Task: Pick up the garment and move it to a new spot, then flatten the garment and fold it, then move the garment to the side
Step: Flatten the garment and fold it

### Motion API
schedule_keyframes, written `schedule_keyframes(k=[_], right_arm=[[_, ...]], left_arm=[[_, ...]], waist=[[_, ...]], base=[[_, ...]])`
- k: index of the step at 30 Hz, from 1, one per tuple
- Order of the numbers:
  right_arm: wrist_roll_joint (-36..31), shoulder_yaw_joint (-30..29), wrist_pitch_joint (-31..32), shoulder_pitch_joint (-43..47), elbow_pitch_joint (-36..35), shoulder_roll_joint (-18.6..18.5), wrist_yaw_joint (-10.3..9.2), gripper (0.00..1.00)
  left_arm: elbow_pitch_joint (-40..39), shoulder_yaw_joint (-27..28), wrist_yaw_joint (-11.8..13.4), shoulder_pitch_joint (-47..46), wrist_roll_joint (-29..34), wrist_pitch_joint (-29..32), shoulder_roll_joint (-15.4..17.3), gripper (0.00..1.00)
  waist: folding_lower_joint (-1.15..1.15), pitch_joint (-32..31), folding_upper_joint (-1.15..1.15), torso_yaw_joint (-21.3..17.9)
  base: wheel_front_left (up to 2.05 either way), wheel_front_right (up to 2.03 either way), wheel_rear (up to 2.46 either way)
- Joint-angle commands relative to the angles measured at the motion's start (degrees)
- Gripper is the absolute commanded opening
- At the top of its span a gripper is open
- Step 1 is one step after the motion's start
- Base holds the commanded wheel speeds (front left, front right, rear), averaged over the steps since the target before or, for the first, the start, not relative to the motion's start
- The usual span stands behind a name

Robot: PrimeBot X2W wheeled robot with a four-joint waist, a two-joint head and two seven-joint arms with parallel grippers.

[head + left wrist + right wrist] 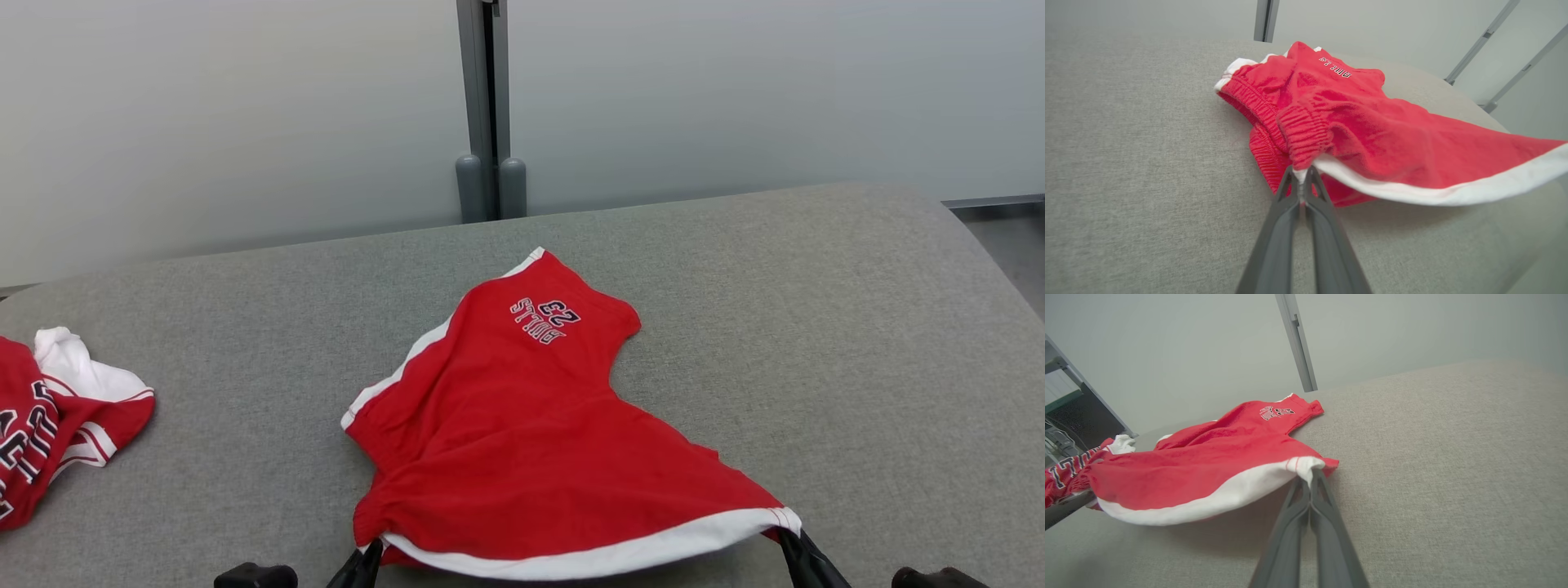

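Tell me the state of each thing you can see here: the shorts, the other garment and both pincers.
Red shorts: unfolded, wrinkled, near white-trimmed edge lifted and stretched between both pincers, far end resting on the grey surface.
Left pincer: shut on the shorts' corner beside the gathered waistband.
Right pincer: shut on the opposite corner of the white trim.
Jersey: crumpled, lying at the left, not held.

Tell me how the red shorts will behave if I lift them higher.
Likely floppy: the red shorts sag between the left tool and right tool. Probably light, since pinched corners hold them. Their far end would likely drag on the grey surface.
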Motion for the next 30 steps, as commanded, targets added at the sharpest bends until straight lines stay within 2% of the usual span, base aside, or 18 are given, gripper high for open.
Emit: schedule_keyframes(k=[1, 7, 13, 18, 24, 30], right_arm=[[-0.55, -1.11, 1.3, 2.11, -2.6, 0.39, 0.0, 0.0], [-1.28, -3.91, 4.84, 5.57, -7.09, 1.09, 0.0, 0.0], [-0.57, -4.67, 6.42, 1.11, -5.07, -0.28, 0.0, 0.0], [0.59, -3.7, 5.68, -9.03, 0.3, -2.4, -0.01, 0.0], [1.11, -3.01, 3.84, -23.86, 7.92, -4.73, 0.0, 0.0], [1.49, -0.57, 3.43, -36.37, 14.74, -6.33, 0.0, 0.0]], left_arm=[[-3.46, -0.04, 1.36, 2.05, -0.11, 1.6, 1.12, 0.0], [-11.87, -0.2, 4.34, 4.94, -0.34, 6.05, 2.51, 0.0], [-12.72, -0.63, 4.37, 2.12, -0.8, 8.14, 2.27, 0.0], [-11.72, -0.29, 3.33, -2.74, -0.95, 8.52, 1.88, 0.0], [-10.18, 0.0, 1.9, -10.53, -0.34, 7.48, 0.68, 0.0], [-8.4, -0.28, 0.23, -16.26, 0.25, 5.99, -0.42, 0.0]], waist=[[0.0, -0.63, 0.0, -0.28], [0.0, -0.7, 0.0, 0.33], [0.0, 1.42, 0.0, 1.04], [0.0, 7.45, 0.0, 1.94], [0.0, 15.43, 0.0, 5.47], [0.0, 19.57, 0.0, 8.77]], base=[[0.0, 0.0, 0.0], [0.0, 0.0, 0.0], [0.0, 0.0, 0.0], [0.0, 0.0, 0.0], [0.0, 0.0, 0.0], [0.0, 0.0, 0.0]])
